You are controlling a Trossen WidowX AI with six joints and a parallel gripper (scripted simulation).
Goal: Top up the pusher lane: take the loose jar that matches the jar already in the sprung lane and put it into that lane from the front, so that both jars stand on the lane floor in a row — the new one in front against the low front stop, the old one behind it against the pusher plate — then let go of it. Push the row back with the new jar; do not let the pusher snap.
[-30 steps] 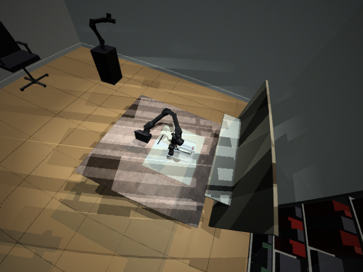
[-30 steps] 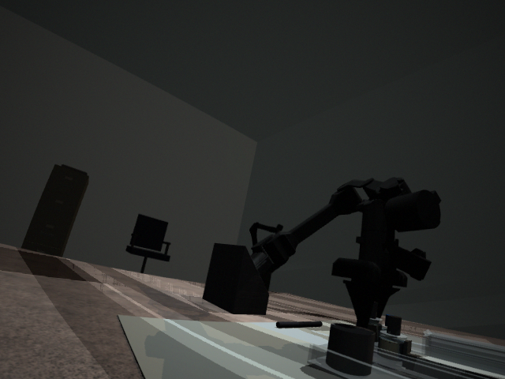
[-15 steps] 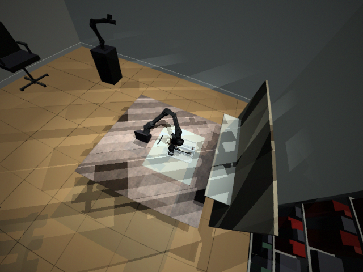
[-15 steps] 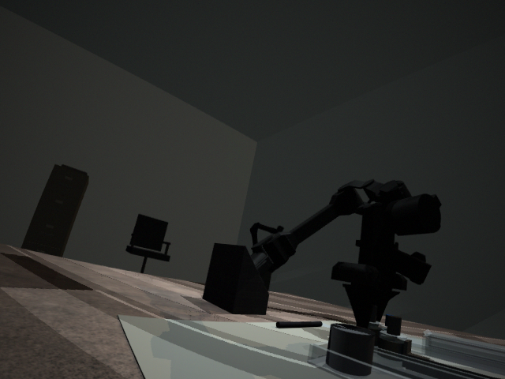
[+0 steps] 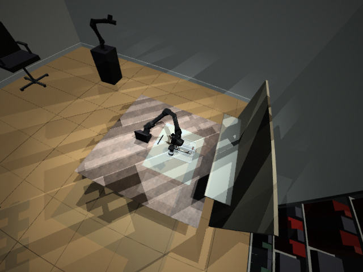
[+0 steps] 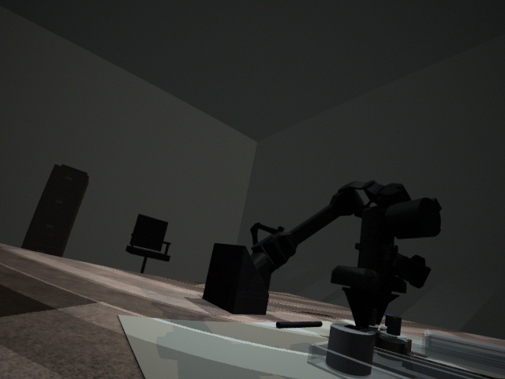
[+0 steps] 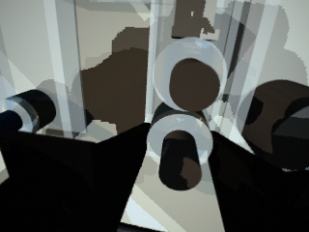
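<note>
My gripper [image 7: 178, 132] [image 6: 370, 324] points down and is shut on a jar [image 7: 180, 145] with a clear round shoulder and a dark brown cap. The held jar looks upright. Just beyond it, a like brown-capped jar [image 7: 194, 83] stands in the clear-walled lane [image 7: 151, 72], in line with the held one. The two overlap in the wrist view; I cannot tell whether they touch. The held jar's base, the low front stop and the lane floor beneath it are hidden. The pusher plate is not clearly visible.
A blue-capped jar [image 7: 29, 113] is left of the left finger. A wide dark jar [image 7: 290, 126] [image 6: 350, 348] [image 5: 171, 152] is close on the right. Clear rack walls flank the lane. A black rod [image 5: 160, 139] [image 6: 298, 324] lies towards the arm's base.
</note>
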